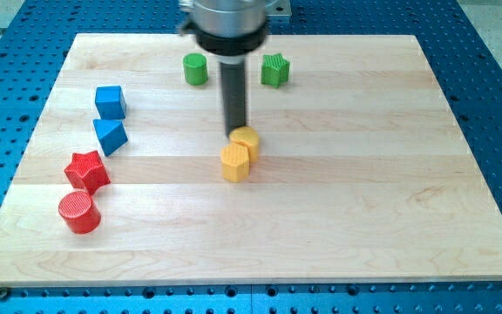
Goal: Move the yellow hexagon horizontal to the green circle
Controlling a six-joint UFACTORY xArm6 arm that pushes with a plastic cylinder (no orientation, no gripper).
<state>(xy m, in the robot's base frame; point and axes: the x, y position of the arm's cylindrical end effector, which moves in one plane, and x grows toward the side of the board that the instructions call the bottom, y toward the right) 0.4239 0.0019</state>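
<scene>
two yellow blocks touch mid-tabletop (338, 201); my tip (237, 133), no gripper, sits just above the yellow hexagon (234, 162), well below the green circle (195, 69).

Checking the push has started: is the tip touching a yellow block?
Cannot tell. In the camera view, my tip ends right at the upper yellow block, overlapping its top-left edge, but no gap or contact shows plainly.

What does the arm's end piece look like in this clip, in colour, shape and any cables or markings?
The tool is a straight, dark grey-black rod, smooth and round. It hangs from a wider round mount, metallic silver above with a black collar below, blurred at the view's top. No cables or markings show. My tip is plain and blunt, with no jaws.
</scene>
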